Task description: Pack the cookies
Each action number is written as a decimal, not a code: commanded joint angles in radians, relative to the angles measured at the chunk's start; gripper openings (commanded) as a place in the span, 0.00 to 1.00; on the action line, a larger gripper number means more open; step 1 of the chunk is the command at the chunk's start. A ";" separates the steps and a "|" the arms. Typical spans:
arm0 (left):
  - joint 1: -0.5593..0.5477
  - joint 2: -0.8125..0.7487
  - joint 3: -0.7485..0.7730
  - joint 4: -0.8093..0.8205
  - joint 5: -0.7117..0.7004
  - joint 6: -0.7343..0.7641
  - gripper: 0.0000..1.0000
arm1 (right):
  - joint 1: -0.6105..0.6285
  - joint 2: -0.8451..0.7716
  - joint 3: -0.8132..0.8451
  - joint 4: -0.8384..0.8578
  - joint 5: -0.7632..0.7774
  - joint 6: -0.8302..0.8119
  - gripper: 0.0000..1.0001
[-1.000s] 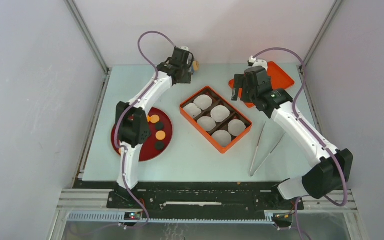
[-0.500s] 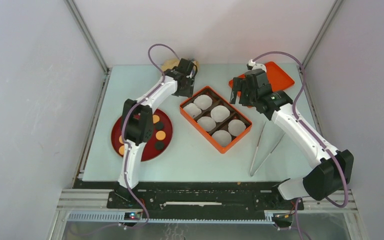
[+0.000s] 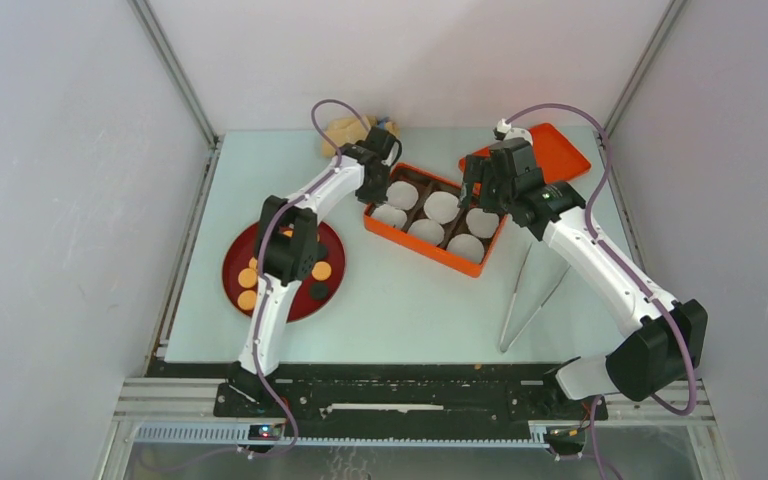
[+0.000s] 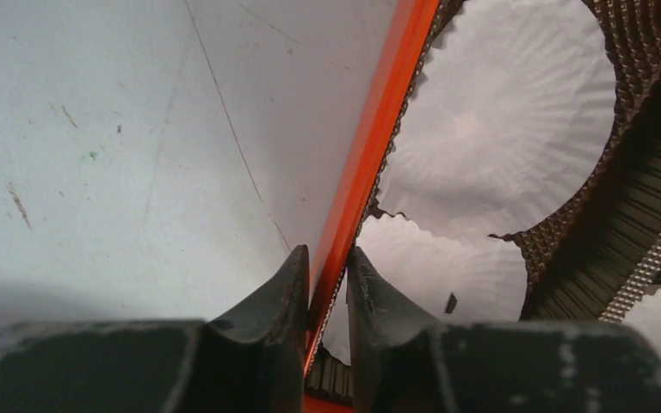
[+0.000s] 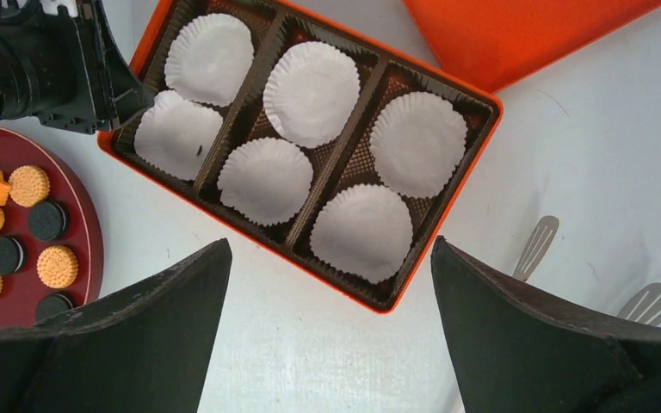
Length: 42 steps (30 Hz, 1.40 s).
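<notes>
The cookies (image 3: pixel 248 275) lie on a dark red plate (image 3: pixel 285 303) at the left: tan discs, black discs and orange star pieces, also in the right wrist view (image 5: pixel 29 185). An orange box (image 3: pixel 430 250) with several white paper liners (image 3: pixel 440 206) sits mid-table. My left gripper (image 3: pixel 374 192) is shut on the box's left wall (image 4: pixel 370 146), one finger outside and one inside. My right gripper (image 3: pixel 475 172) is open and empty, hovering above the box's far right end (image 5: pixel 482 112).
An orange lid (image 3: pixel 560 150) lies at the far right behind the box. Metal tongs (image 3: pixel 530 295) lie on the table right of the box. A tan lump (image 3: pixel 345 130) sits at the far edge behind the left arm.
My left gripper came down from the far edge and closed on the box's left wall. The box has turned and shifted toward the far edge. The right gripper barely moved.
</notes>
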 commanded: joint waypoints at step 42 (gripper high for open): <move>0.247 -0.485 -0.271 0.110 -0.189 -0.106 0.91 | 0.386 0.560 0.314 0.014 -0.216 -0.087 0.84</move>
